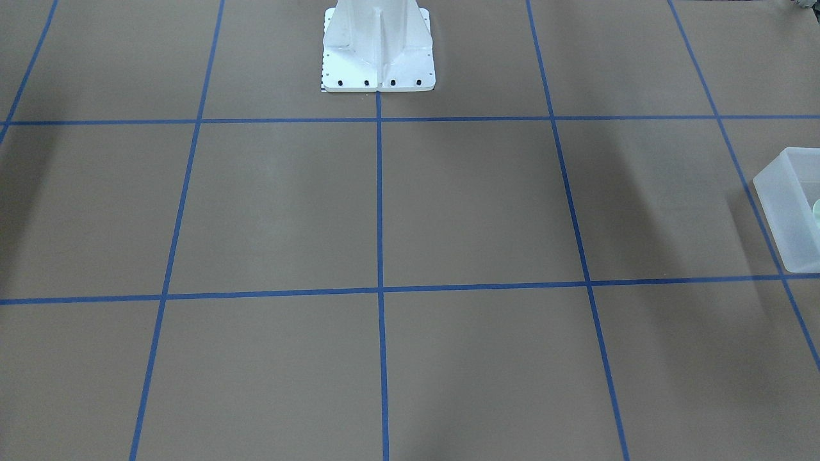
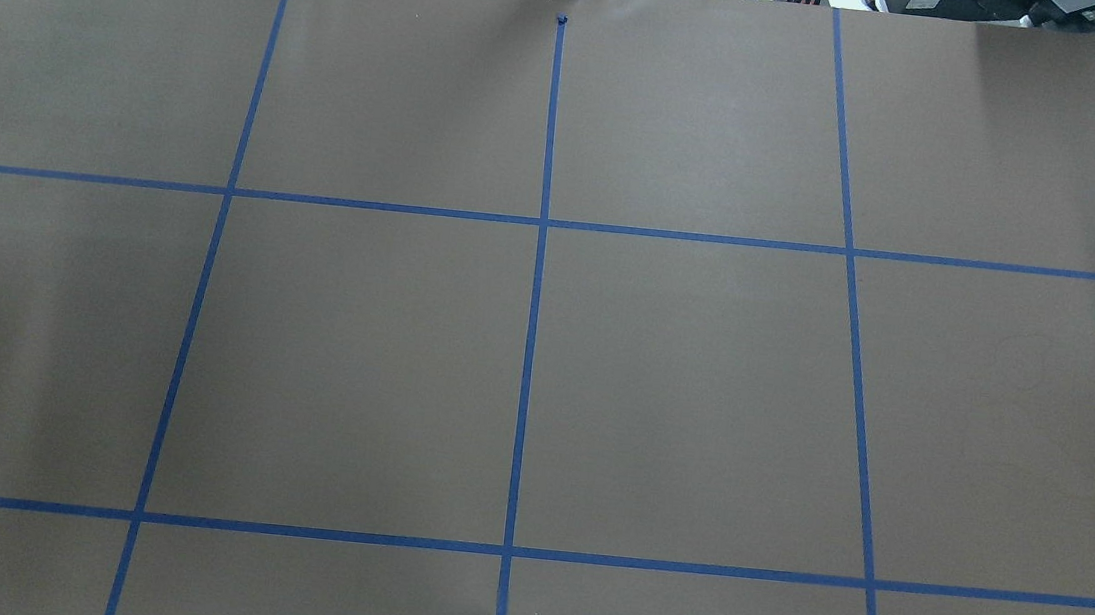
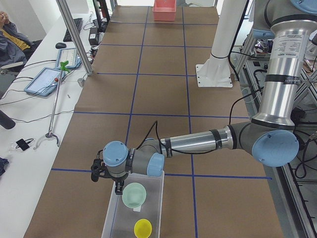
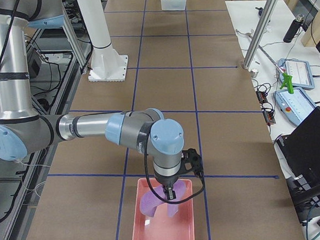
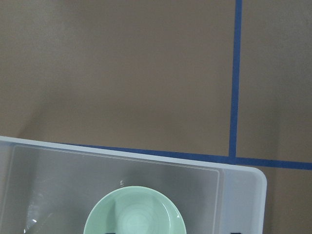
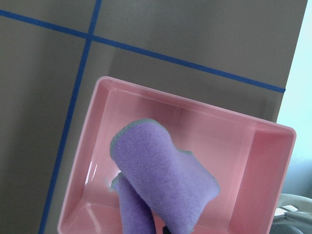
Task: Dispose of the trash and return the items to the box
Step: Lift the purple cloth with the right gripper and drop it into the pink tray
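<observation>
**Left gripper above the box; right gripper holding the sheet over the tray.**

You find the bowl (image 3: 134, 195) and the cup (image 3: 143, 228) inside the box (image 3: 154, 208), near each other but apart, at the table end on the robot's left. The left gripper (image 3: 119, 187) hangs over the bowl, released: its tips show only as slivers, spread wide, at the wrist view's lower edge. The right gripper (image 4: 170, 194) is clenched on the purple sheet (image 4: 151, 203), which hangs over the pink tray (image 4: 156, 234) at the opposite end; you cannot tell whether the sheet touches the tray. Between both ends lie the taped table (image 2: 679, 401) and the white base (image 1: 378, 51). A tablet (image 3: 47, 79) rests on the side bench.
</observation>
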Controlling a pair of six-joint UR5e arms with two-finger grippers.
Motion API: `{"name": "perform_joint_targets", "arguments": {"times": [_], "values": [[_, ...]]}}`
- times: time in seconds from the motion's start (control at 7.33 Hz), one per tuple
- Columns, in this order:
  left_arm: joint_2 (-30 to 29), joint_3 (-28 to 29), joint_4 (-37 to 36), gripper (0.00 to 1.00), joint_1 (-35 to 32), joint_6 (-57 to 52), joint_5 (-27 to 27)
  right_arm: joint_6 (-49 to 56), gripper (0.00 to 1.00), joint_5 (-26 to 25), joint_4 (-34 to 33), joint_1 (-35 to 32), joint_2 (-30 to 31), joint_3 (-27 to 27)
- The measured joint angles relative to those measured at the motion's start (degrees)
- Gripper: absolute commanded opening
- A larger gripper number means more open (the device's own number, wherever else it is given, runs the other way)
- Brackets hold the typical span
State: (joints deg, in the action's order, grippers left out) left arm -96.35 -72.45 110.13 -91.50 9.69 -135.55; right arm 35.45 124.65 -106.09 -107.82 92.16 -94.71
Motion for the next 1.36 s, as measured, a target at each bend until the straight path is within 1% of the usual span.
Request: {"name": "perform_joint_targets", "arguments": {"times": [0.14, 0.27, 0.55, 0.82, 0.95, 1.09, 1.23, 1.36], "values": [[0.11, -0.07, 0.02, 0.83, 0.00, -0.06, -0.04, -0.09, 0.26, 0.08, 4.57, -0.05, 0.43, 4.30], [0.28, -0.16, 0.05, 0.83, 0.01, -0.09, -0.06, -0.18, 0.99, 0.21, 7.95, 0.01, 0.58, 7.98], [0.40, -0.25, 0.08, 0.83, 0.01, -0.11, -0.09, -0.71, 1.00, 1.91, 11.53, 0.18, 0.69, 12.50], [0.45, -1.61, -0.16, 0.84, 0.01, -0.02, -0.20, -2.17, 1.00, 4.02, 12.20, 0.55, 0.47, 12.85], [0.46, -3.56, -0.50, 0.88, 0.03, 0.08, -0.37, -4.91, 1.00, 5.52, 12.27, 1.72, 0.23, 11.49], [0.45, -6.88, -2.15, 0.89, 0.12, 0.17, -0.99, -9.12, 1.00, 7.02, 12.29, 3.80, 0.10, 9.51], [0.35, -12.47, -7.73, 0.96, 0.28, 0.20, -1.71, -12.24, 1.00, 8.15, 12.31, 5.93, 0.04, 8.07], [0.41, -18.38, -14.69, 0.97, 0.50, 0.07, -1.92, -14.50, 1.00, 9.41, 12.33, 7.93, -0.06, 7.06]]}}
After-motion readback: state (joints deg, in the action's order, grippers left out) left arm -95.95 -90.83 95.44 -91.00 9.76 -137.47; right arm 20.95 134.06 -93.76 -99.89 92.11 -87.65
